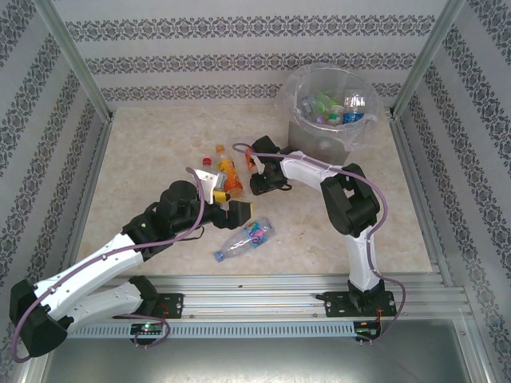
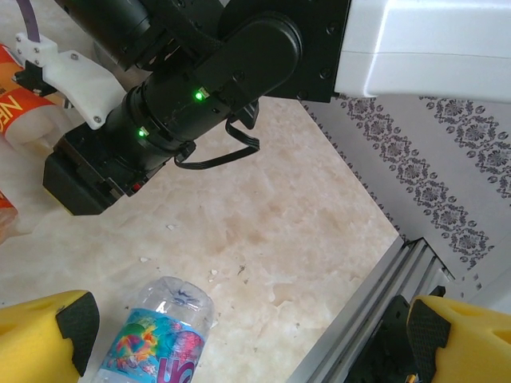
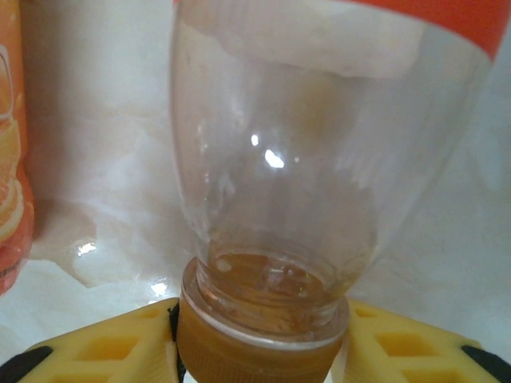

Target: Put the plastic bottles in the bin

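While pickup is made, step: orange-capped bottle [image 3: 271, 183] pinched at cap by right gripper [image 3: 262, 351].
Left gripper [image 2: 247, 327]: spread wide.
Next: lift needed, then bin [image 1: 313, 144], worktop's far right corner.

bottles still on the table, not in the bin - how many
4: a colourful-label bottle near the front edge, a red-capped bottle partly hidden by the left gripper, an orange-label bottle mid-table, and a red-label bottle beside it, its cap between the right gripper's fingers. The arms may hide more.

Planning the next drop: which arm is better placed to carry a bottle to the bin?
Right: the right pincer clasps the orange cap of a clear bottle, and the bin stands on its side. The left pincer hangs open over the colourful-label bottle.
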